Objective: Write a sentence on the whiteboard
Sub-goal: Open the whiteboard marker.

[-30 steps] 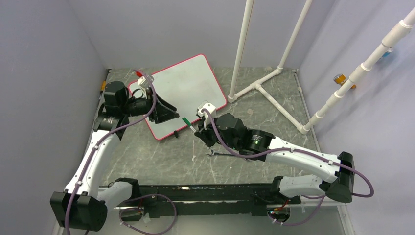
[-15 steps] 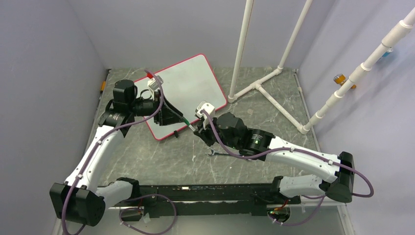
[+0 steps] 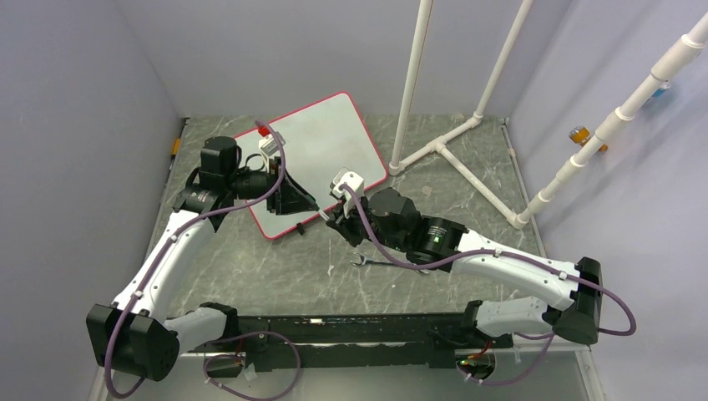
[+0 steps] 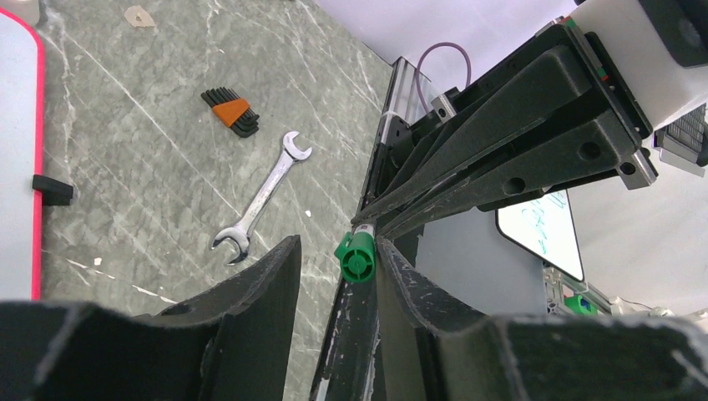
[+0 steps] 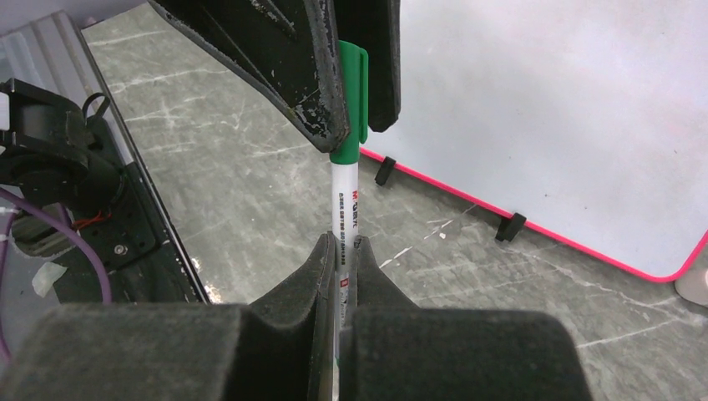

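Observation:
The whiteboard [image 3: 321, 154], white with a red rim and black clips, lies tilted at the back of the grey table; it also shows in the right wrist view [image 5: 543, 100] and the left wrist view [image 4: 15, 167]. No green sentence shows on it. My right gripper [image 5: 341, 242] [image 3: 331, 219] is shut on the white barrel of a marker [image 5: 344, 196]. The marker's green cap [image 5: 351, 92] [image 4: 357, 257] sits between the open jaws of my left gripper [image 4: 338, 246] [image 3: 311, 206], touching one finger, with a gap to the other.
A wrench [image 3: 380, 263] [image 4: 260, 200] lies on the table under my right arm, with a folded hex key set [image 4: 232, 111] near it. A white pipe frame [image 3: 442, 146] stands at the back right. Grey walls enclose the table.
My left gripper has moved a little closer to the marker and now straddles its green cap. My right gripper has shifted slightly left, still holding the marker.

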